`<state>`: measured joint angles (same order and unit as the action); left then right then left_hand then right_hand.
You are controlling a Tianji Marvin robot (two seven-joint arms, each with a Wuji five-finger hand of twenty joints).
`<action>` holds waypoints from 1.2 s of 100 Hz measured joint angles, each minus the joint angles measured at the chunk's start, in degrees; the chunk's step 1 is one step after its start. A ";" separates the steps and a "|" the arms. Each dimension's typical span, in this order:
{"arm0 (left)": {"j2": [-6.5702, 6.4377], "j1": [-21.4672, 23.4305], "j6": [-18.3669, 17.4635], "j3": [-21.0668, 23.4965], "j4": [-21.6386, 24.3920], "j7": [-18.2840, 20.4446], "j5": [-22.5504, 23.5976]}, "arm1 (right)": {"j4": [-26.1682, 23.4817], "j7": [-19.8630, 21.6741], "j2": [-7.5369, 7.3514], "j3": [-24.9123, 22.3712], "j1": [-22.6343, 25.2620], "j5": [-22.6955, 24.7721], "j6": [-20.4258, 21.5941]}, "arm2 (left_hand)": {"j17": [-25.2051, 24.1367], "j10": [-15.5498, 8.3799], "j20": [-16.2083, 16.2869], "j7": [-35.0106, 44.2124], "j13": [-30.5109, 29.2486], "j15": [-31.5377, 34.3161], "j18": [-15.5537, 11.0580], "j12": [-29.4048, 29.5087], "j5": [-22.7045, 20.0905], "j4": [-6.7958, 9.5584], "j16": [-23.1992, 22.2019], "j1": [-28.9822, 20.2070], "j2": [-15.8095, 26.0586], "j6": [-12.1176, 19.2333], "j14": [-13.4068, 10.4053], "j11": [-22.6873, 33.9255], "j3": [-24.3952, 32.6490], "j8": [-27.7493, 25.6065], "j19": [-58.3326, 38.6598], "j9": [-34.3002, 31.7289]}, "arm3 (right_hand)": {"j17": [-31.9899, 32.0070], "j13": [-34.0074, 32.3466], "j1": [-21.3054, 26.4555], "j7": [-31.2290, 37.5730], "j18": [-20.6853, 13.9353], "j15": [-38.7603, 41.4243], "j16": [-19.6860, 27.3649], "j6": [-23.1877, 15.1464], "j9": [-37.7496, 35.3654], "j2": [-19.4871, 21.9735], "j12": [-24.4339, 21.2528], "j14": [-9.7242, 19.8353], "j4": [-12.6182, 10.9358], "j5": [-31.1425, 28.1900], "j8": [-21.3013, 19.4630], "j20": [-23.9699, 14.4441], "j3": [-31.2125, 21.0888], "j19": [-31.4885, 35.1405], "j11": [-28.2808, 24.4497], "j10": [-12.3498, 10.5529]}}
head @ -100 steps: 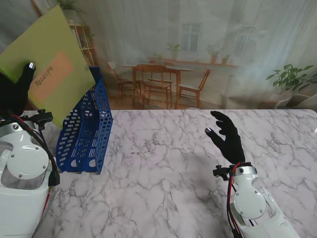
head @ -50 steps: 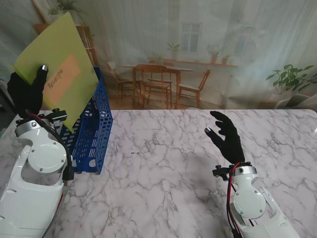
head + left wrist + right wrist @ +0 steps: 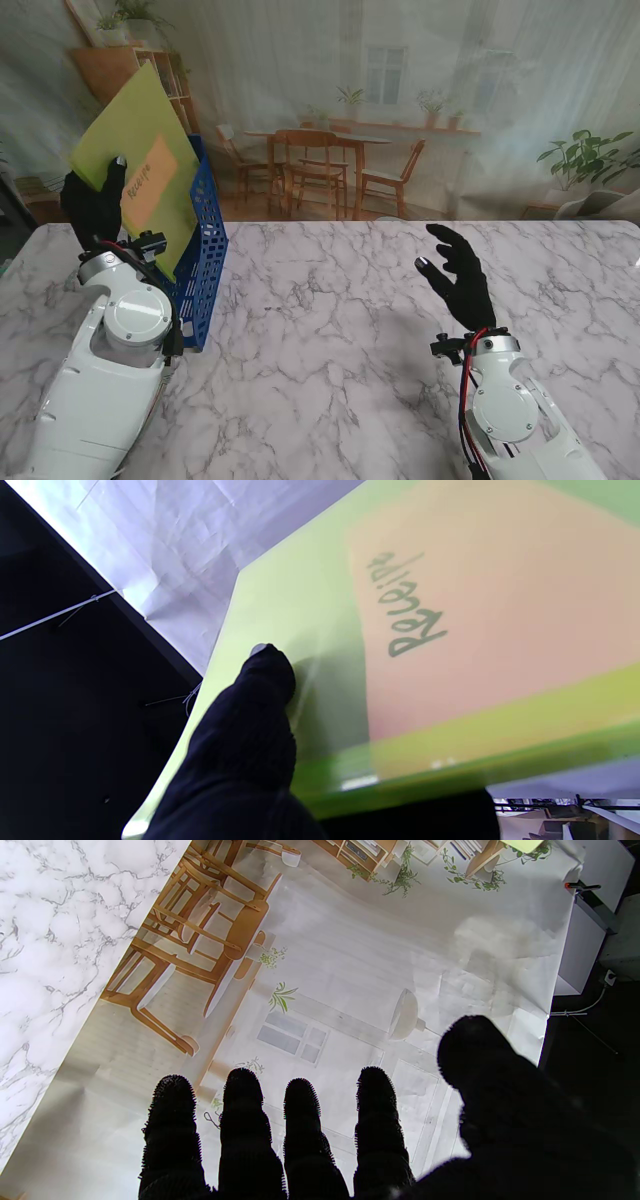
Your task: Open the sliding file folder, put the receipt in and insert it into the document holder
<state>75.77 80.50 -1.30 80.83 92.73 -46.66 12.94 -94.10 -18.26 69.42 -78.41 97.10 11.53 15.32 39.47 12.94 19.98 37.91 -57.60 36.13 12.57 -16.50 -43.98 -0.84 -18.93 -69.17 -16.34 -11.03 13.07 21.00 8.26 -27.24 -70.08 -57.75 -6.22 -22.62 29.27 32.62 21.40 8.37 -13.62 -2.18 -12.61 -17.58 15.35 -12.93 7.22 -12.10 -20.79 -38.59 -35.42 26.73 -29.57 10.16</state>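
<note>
The left robot hand (image 3: 95,205) holds the green folder (image 3: 140,160) up in the air at the far left of the bench (image 3: 340,320), pinching it near one edge. In the stand view one black fingertip (image 3: 119,163) lies on the folder's face, just beside the orange receipt (image 3: 150,182) that shows through the translucent cover. The rest of the hand sits behind the folder's left edge. The left wrist view shows the same grip from close up: a gloved finger (image 3: 265,680) presses flat on the green cover (image 3: 300,605), and the receipt (image 3: 480,605), with its handwritten word, lies just beyond that fingertip without being touched.

The folder stands tilted, one corner pointing up. Its lower part overlaps the blue perforated document holder (image 3: 200,275), which stands on the bench just to the right of the left wrist. I cannot tell whether the folder's lower edge is inside the holder or only in front of it.

The right robot hand (image 3: 458,275) hovers over the right part of the bench, well apart from the folder, fingers spread and holding nothing. Its wrist view shows the fingers (image 3: 240,1120) apart against a printed backdrop.
</note>
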 measured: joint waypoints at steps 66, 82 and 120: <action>0.29 -1.17 -0.14 -2.57 -9.19 0.25 0.81 | 0.54 -1.06 0.02 -0.10 0.00 1.52 0.83 | -8.28 0.64 2.39 -5.93 9.23 -1.47 0.02 0.72 4.13 0.81 -0.42 0.01 2.25 -0.58 1.47 -1.77 -1.55 1.46 4.40 8.71 | 0.01 0.00 0.30 0.00 0.00 0.00 0.00 0.03 0.07 0.00 0.00 0.11 0.00 0.00 0.00 -0.80 0.47 -0.69 0.00 0.00; 0.20 -0.54 -0.95 -2.72 -9.00 1.14 1.31 | 0.56 -1.12 0.03 -0.16 0.01 1.61 0.81 | -19.52 1.35 4.14 -16.72 21.92 -4.60 0.10 0.82 11.94 0.90 -1.62 6.89 4.65 -2.97 3.59 -3.36 -4.36 2.37 11.02 21.56 | 0.12 0.00 0.58 -0.06 -0.01 0.00 0.00 0.07 0.10 0.00 0.00 0.21 0.00 0.71 0.00 -1.28 0.47 -0.75 0.00 0.00; -0.56 0.18 -1.63 -1.01 -4.82 4.85 3.66 | 0.56 -1.23 0.03 -0.26 0.03 1.62 0.83 | -26.36 1.29 4.78 -19.46 29.19 -6.51 -0.02 0.85 15.35 0.91 -2.33 8.79 4.74 -3.41 4.30 -4.33 -4.40 3.53 14.64 27.94 | 0.15 0.67 0.58 -0.11 -0.02 0.00 0.00 0.11 0.12 0.00 0.00 0.35 0.00 1.26 0.00 -1.40 0.47 -1.10 -0.05 0.00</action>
<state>75.21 80.68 -2.93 79.82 87.91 -41.81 16.60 -93.55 -19.49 69.45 -78.67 97.13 13.15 16.15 13.11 14.23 24.76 18.45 -28.41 29.62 12.55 -15.65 -28.63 0.07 -21.26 -60.38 -11.60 -14.44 17.37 16.67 3.87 -23.71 -55.44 -29.81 -6.08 -21.96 29.85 32.51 21.38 8.37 -13.62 -2.07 -12.49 -17.58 15.35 -12.57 7.22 -10.85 -20.79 -40.00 -34.95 25.62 -29.62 10.17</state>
